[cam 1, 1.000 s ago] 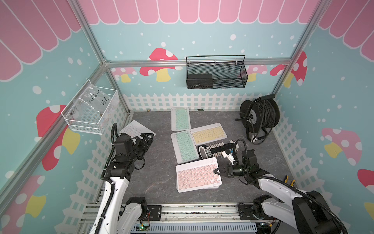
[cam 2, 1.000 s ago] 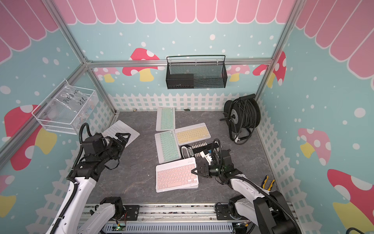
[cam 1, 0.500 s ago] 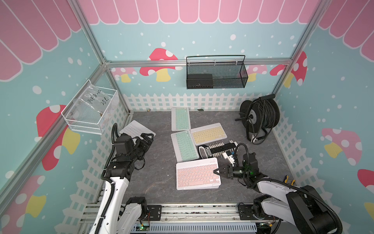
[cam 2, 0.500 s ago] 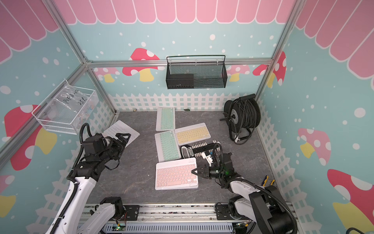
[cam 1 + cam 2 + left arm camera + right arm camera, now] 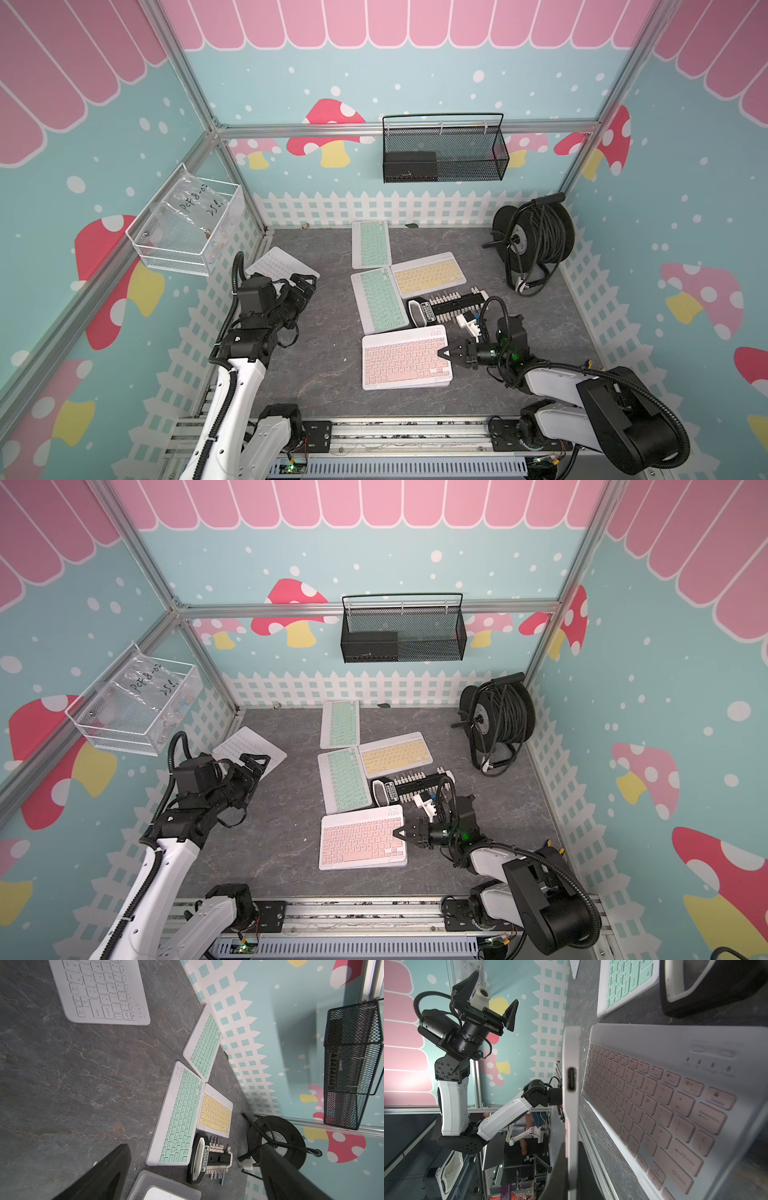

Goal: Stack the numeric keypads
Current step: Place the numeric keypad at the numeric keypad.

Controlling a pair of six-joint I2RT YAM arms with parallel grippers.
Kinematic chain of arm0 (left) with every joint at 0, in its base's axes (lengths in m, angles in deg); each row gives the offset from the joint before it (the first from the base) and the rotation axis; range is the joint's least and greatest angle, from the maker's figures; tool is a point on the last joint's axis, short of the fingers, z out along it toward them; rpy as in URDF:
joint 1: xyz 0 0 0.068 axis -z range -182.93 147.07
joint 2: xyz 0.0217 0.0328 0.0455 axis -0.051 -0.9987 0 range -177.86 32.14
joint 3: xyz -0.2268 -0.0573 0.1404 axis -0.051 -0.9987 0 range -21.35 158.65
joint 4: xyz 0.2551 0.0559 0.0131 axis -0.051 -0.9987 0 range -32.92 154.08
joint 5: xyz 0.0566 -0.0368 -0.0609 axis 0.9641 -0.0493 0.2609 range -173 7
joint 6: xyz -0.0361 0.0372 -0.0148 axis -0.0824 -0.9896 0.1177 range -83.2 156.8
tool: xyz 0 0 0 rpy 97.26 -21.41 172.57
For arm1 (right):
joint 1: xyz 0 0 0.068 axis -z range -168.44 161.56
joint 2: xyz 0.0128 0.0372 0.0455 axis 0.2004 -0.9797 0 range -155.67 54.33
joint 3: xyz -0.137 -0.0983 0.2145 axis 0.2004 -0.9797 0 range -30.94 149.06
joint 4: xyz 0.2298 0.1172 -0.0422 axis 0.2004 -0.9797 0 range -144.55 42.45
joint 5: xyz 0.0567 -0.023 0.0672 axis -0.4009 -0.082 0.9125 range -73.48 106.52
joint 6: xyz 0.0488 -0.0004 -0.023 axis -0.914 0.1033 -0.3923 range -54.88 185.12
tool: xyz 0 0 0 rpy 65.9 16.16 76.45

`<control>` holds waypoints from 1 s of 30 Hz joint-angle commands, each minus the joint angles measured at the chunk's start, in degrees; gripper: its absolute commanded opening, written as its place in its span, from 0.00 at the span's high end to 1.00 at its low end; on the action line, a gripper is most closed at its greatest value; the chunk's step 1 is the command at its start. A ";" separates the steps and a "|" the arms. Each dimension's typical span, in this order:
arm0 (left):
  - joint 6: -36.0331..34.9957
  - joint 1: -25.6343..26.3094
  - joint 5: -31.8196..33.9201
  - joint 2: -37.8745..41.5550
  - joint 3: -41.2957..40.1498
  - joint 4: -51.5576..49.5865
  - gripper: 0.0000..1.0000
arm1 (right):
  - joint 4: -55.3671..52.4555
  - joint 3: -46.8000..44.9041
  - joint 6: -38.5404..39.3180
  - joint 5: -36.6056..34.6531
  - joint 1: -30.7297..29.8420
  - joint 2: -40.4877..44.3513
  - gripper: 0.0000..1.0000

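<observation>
Right claw [image 5: 441, 354]: clamped on the right short edge of the top pink keypad [image 5: 405, 357]. In the right wrist view we see that keypad [image 5: 571, 1053] edge-on, its port facing the camera, with a finger on either face. The lower pink keypad [image 5: 654, 1105] lies beneath it, keys up, and a gap shows between the two at the gripped end.

In both top views the pair sits about midway along the near edge of the surface [image 5: 324, 353]. The two are nearly squared up, with a sliver of white frame showing along the near side. We cannot tell whether more lie underneath.

Left claw [image 5: 305, 286]: fingers wide apart, nothing between them, raised over the near corner of the white keypad [image 5: 276, 264]. That keypad lies askew by the left edge.

Others flat, unstacked:
- Far mint keypad [image 5: 370, 244] at the middle of the far edge.
- Near mint keypad [image 5: 380, 301] mid-surface, its corner meeting the far one.
- Yellow keypad [image 5: 428, 274] just beside the near mint keypad, on its right.

The peg holder [image 5: 451, 305] lies between the yellow keypad and the right claw. The cable reel [image 5: 532, 245] stands in the far right corner.
</observation>
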 commanded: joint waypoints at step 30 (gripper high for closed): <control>0.79 0.27 -0.31 -2.90 -1.57 1.42 0.00 | 11.46 -1.19 -2.05 0.47 0.19 -8.15 0.94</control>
